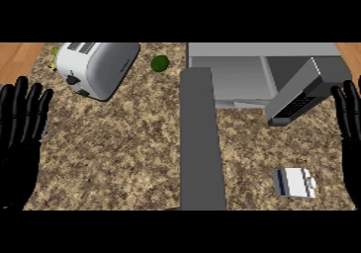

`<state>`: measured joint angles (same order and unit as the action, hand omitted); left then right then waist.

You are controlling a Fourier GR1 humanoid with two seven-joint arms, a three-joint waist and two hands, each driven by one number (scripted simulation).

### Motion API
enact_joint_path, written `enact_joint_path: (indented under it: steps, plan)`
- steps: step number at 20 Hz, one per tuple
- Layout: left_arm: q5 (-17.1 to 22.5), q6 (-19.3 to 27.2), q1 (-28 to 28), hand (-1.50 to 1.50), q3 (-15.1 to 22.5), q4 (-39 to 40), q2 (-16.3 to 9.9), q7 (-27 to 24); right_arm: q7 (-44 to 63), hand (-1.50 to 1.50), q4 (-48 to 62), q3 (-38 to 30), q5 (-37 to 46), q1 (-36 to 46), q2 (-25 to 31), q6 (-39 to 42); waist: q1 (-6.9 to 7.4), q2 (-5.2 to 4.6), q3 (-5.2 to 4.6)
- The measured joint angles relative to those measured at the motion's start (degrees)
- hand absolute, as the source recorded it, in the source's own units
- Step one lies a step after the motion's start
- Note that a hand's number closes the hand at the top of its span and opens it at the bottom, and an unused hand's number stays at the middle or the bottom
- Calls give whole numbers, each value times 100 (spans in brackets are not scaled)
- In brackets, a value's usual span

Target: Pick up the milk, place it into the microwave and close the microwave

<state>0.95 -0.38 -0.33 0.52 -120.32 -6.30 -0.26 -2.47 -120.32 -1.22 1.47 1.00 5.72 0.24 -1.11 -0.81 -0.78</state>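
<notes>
Milk (295,182) lies apart from right hand (352,123) fingers (338,106)

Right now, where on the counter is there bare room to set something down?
Bare counter lies between the toaster, the left hand and the microwave door. It is also mostly bare right of the door, around the milk near the right hand.
</notes>
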Motion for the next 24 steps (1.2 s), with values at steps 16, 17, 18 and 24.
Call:
enact_joint_path:
  steps: [16, 17, 18, 24]
  plan:
    - [968, -417, 585, -150, -434, 263, 114, 55, 239, -150, -1557, 1143, -1864, -2585, 186, 1802, 69, 99, 77]
    - [993, -445, 678, -150, -428, 227, 137, 31, 76, -150, -1558, 1106, -1864, -2805, 218, 1945, 67, 100, 77]
    - [1073, -510, 713, -150, -494, 235, 109, 11, -25, -150, -1559, 1061, -1861, -2912, 213, 1998, 68, 99, 78]
    - [1291, -755, 1202, -150, -604, -77, 100, -39, -293, -150, -1481, 904, -1526, -3104, 5, 1824, 94, 96, 78]
